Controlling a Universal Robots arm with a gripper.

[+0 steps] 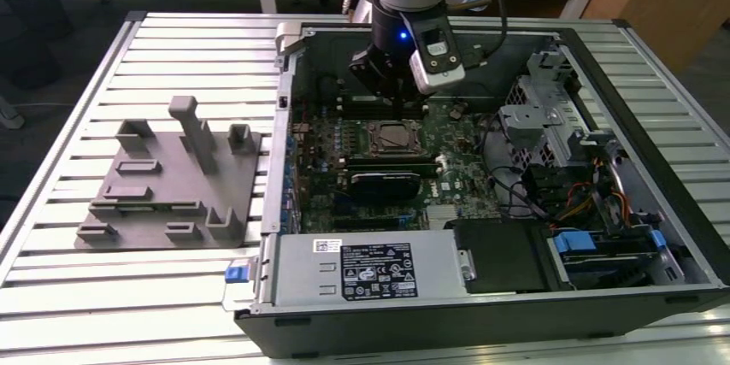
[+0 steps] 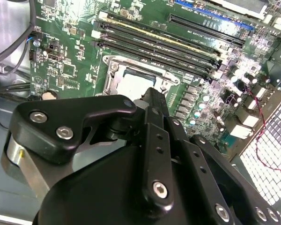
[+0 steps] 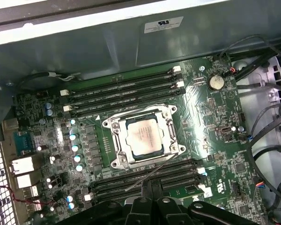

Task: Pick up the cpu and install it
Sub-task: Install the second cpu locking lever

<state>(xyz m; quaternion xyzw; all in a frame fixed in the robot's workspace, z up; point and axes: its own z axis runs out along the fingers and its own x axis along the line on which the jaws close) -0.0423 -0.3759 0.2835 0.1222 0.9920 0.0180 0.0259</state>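
You had the cpu already lying flat in the motherboard socket, silver-grey top facing up, framed on all sides by the metal retention frame, so the placing itself looked done. The chip is close to square, so it has no real long axis; its edges ran parallel to the memory slots on either side of the socket. Your gripper hung inside the open computer case, just above the socket and toward the case's far wall, carrying nothing that I could see. Its fingers were together. The grey fixture block sat on the slatted table, beside the case on the exterior view's left, with a green memory stick resting in its long slot.
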